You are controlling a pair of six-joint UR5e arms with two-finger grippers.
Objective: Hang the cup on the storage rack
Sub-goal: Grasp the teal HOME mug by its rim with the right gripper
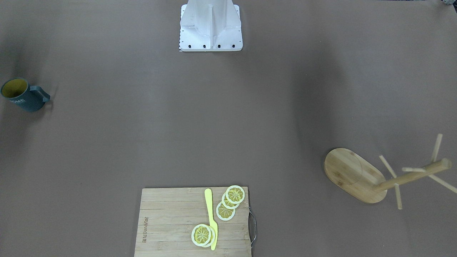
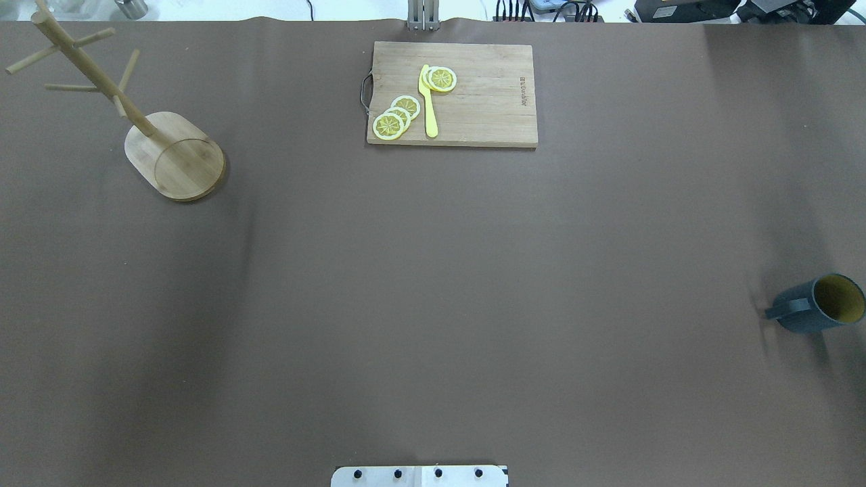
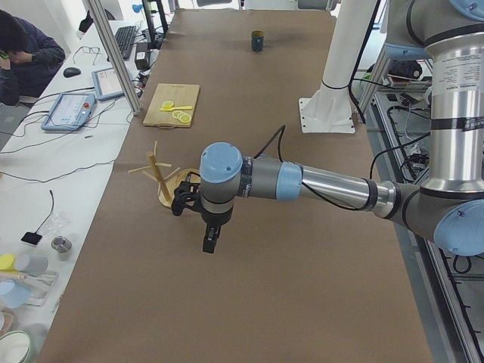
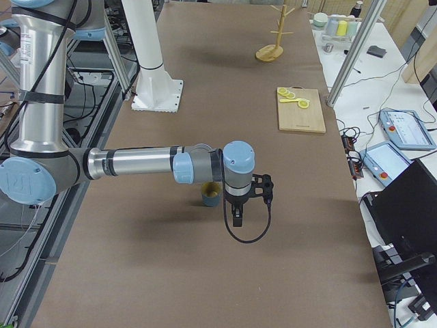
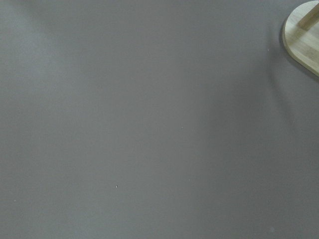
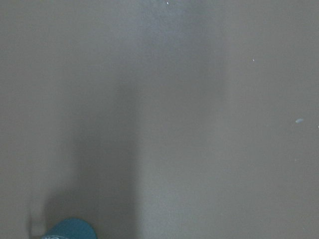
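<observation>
A slate-blue mug with a yellow inside (image 2: 818, 304) stands upright at the right edge of the overhead view, below mid-height. Its squared loop handle points toward the frame's centre, and the front-facing view shows small white lettering on its side. The light bamboo mug tree (image 2: 176, 159) stands in the upper left of that view. It has a smooth oval base with visible grain, a round central post and thin peg dowels jutting out; nothing hangs on it. The two are well apart, on a matte brown table covering (image 2: 433, 284).

At top centre lies a rectangular slatted wooden cutting board (image 2: 480, 101) with a metal loop handle. On it are flat round lemon slices (image 2: 389, 125) and a yellow plastic knife (image 2: 428, 108).

The left gripper (image 3: 209, 246) hangs above the covering near the rack, in the middle of the left side view. The right gripper (image 4: 236, 217) hangs just beside the mug in the right side view. Whether either gripper's fingers are apart or together cannot be told from these side views.
</observation>
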